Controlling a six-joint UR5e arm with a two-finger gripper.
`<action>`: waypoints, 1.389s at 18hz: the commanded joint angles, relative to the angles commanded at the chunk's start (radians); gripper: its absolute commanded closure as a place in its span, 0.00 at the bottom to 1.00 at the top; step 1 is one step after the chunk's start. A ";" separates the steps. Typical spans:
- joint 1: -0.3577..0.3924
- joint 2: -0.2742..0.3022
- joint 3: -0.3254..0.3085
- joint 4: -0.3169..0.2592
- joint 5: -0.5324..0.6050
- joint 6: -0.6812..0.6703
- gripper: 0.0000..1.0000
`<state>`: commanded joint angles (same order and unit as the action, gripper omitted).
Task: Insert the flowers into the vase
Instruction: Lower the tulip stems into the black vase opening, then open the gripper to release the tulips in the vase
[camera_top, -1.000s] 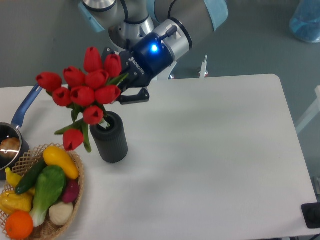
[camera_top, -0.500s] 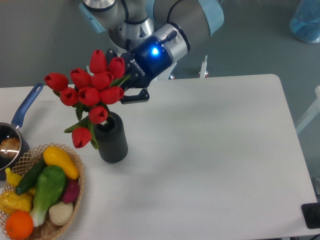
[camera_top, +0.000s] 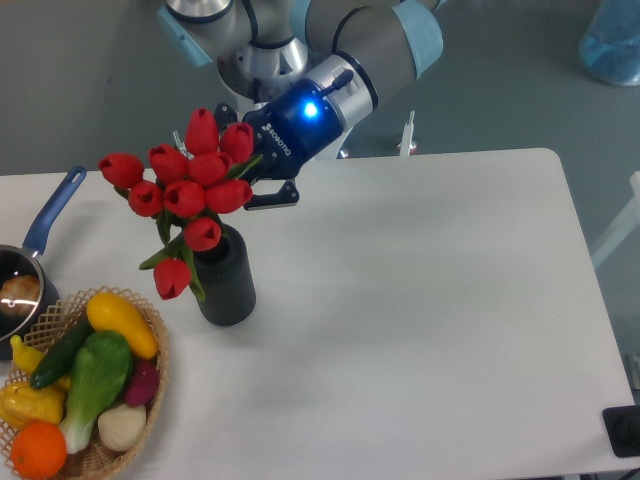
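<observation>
Red tulips with green leaves (camera_top: 190, 185) sit clenched in my hand (camera_top: 248, 175), stems angled down toward the dark ribbed cylindrical vase (camera_top: 222, 277) below it.

Robot lab, white table (camera_top: 430, 300), grey floor (camera_top: 500, 90), staged produce basket (camera_top: 90, 400), saucepan (camera_top: 30, 270)

I have a single fixed view, set high in front of the white table (camera_top: 420, 300) and tilted down across it toward the arm's base (camera_top: 255, 40) at the far edge. It sits at middling range: the table fills most of the picture, its left side cut by the frame. With no second view, nothing overlaps.
</observation>
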<state>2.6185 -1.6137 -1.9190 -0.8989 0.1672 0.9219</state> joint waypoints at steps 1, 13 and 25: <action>-0.002 0.000 -0.006 0.000 0.003 0.002 0.77; -0.005 -0.021 -0.043 0.002 0.026 0.038 0.76; -0.005 -0.054 -0.081 0.000 0.104 0.091 0.74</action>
<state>2.6139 -1.6674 -2.0003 -0.8989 0.2715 1.0124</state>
